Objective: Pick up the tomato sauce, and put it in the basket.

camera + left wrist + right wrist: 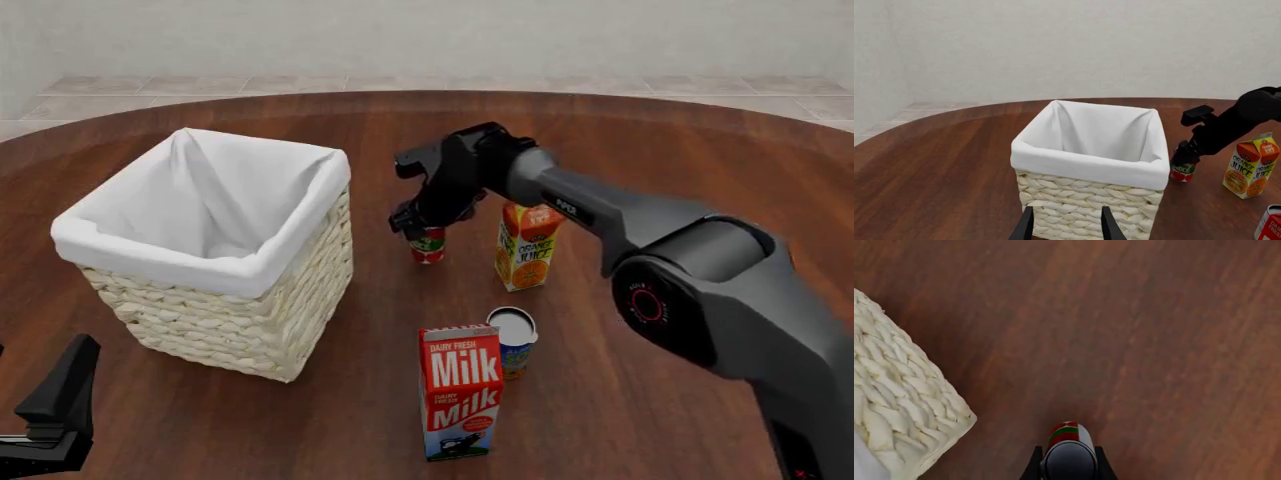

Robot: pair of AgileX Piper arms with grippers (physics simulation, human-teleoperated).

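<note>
Table [694, 130]: round, dark reddish-brown wood, bearing all items.

Basket [227, 300]: large square cream wicker, white cloth lining folded over the rim; stands upright on the left of the table.

Right arm [601, 215]: dark grey, reaching from the near right toward the table's centre.

Milk carton [461, 390]: red and white, upright, near centre.

Orange juice carton [525, 245]: upright, just right of the tomato sauce.

Blue-and-white can [513, 335]: white top, just beside the milk carton on its far right.

Tomato sauce [427, 245]: small red tin with green band and silver top, standing on the table right of the basket and apart from it.

Right gripper [416, 222]: lowered over the tin, a finger on each side of the can.

Left gripper [1066, 226]: near the basket's near side, fingers spread and holding nothing.
</note>
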